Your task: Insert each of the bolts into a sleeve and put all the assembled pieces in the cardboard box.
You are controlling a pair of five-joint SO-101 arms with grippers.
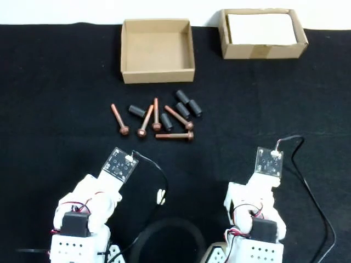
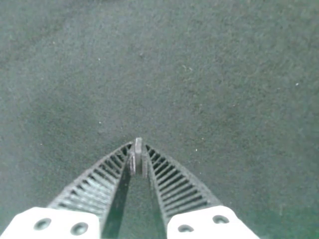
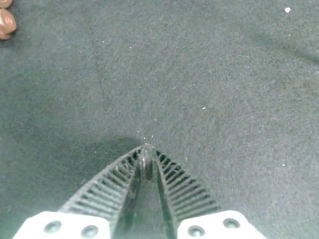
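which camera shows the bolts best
The high view: all five bolts lie in full on the cloth. The right wrist view catches two bolt heads at its edge; the left wrist view faces cloth.

White printed shells form the left arm [image 1: 90, 205] and the right arm [image 1: 255, 211], each with a black servo block [image 1: 75, 223] wrapped in thin red and white wires [image 1: 82, 207]. Each wrist bears a dark square camera board [image 1: 120, 164] with a black cable [image 1: 155, 166]. The left gripper [image 2: 138, 149] and right gripper [image 3: 146, 152] have black ribbed, tapering fingers [image 2: 99, 181] on white mounts [image 2: 60, 221] with dark screw holes [image 2: 42, 224].
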